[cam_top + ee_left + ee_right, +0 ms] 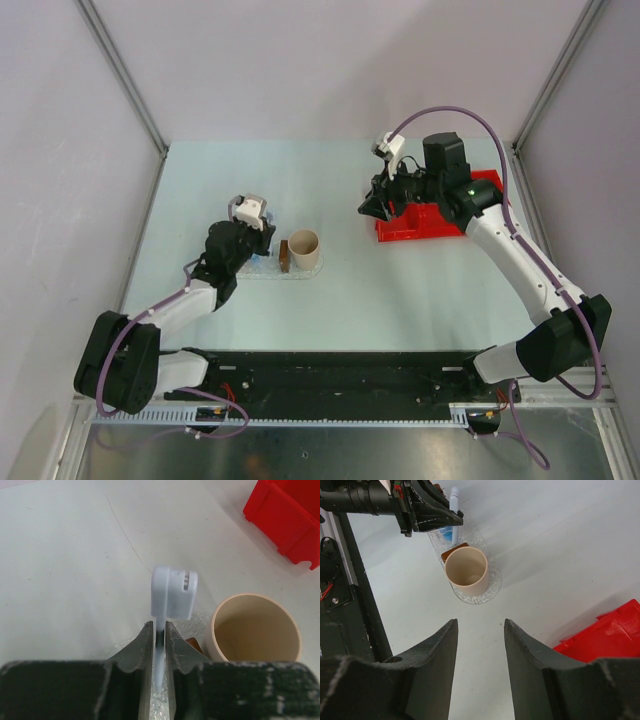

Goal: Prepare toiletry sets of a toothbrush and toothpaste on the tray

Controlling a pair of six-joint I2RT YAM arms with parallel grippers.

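My left gripper (159, 624) is shut on the thin stem of the pale blue toothbrush (172, 592), whose head sticks out past the fingertips. It hangs over the clear bumpy tray (195, 622). On the tray (490, 587) lie a blue toothpaste tube (448, 532) and an orange-brown block (454, 549) beside a beige cup (466, 570). My right gripper (480, 622) is open and empty above bare table, well to the right of the tray (255, 268) and next to the red bin (430, 215).
The beige cup (303, 248) stands upright on the tray's right end, close to the left gripper (262, 235). The red divided bin (605, 635) sits at the back right under the right arm. A black rail runs along the near edge.
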